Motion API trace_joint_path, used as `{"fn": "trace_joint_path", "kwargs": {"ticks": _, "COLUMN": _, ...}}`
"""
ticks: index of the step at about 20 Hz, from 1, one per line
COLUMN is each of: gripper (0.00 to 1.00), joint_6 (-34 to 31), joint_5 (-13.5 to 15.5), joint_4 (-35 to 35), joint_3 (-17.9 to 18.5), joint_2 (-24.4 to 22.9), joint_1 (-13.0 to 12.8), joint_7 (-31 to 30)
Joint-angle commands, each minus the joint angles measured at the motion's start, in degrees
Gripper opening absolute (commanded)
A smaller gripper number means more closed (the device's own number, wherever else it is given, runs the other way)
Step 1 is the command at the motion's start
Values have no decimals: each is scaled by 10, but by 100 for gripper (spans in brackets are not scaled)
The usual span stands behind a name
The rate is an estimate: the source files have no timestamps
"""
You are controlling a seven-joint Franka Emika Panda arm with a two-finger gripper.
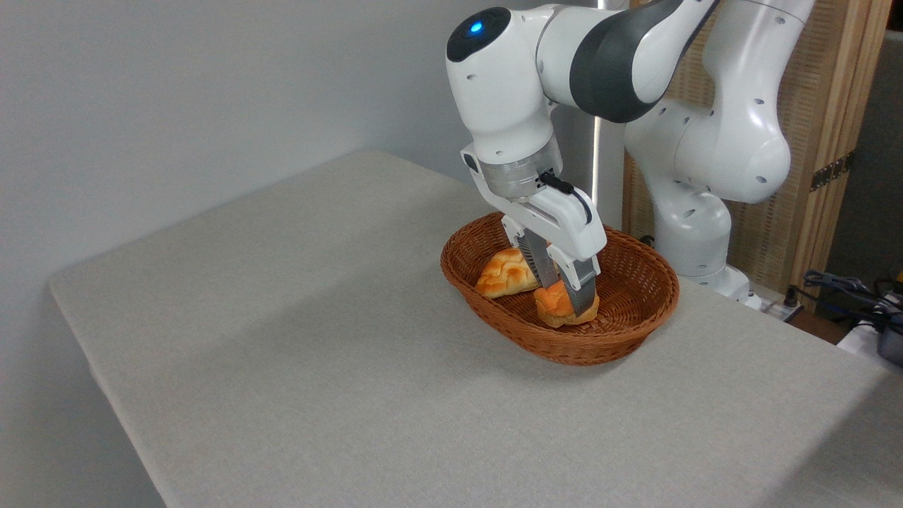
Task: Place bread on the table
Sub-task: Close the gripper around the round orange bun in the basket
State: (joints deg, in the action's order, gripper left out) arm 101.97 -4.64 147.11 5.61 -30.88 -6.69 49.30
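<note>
Two pieces of bread sit inside the brown oval wicker basket [621, 331] on the light-grey cloth-covered table [296, 339]: a paler braided loaf [502, 274] at left and the small glossy orange-golden knotted bun [557, 305] beside it. White robot arm's end effector [564, 286] reaches down into the basket, its fingers fairly wide apart and still closing around the bun's sides.

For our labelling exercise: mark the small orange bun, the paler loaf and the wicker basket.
Bun [557, 305]: fixed camera, glossy crust left of the claw finger.
Loaf [502, 275]: fixed camera, middle of its braided top.
Basket [564, 346]: fixed camera, front outer wall.
</note>
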Motion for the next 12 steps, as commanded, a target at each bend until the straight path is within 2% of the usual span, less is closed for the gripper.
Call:
{"fn": "trace_joint_path", "kwargs": {"ticks": 1, "gripper": 32, "joint_6": 15, "joint_5": -13, "joint_4": 8, "joint_3": 6, "joint_2": 6, "joint_1": -5, "joint_7": 9}}
{"fn": "trace_joint_path", "kwargs": {"ticks": 9, "gripper": 25, "joint_6": 16, "joint_5": -13, "joint_4": 12, "joint_3": 18, "joint_2": 11, "joint_1": -21, "joint_7": 8}}
{"fn": "trace_joint_path", "kwargs": {"ticks": 10, "gripper": 22, "joint_6": 14, "joint_5": -13, "joint_4": 10, "joint_3": 18, "joint_2": 11, "joint_1": -23, "joint_7": 9}}
{"fn": "trace_joint_path", "kwargs": {"ticks": 12, "gripper": 6, "joint_6": 5, "joint_5": -14, "joint_4": 8, "joint_3": 18, "joint_2": 11, "joint_1": -32, "joint_7": 9}}
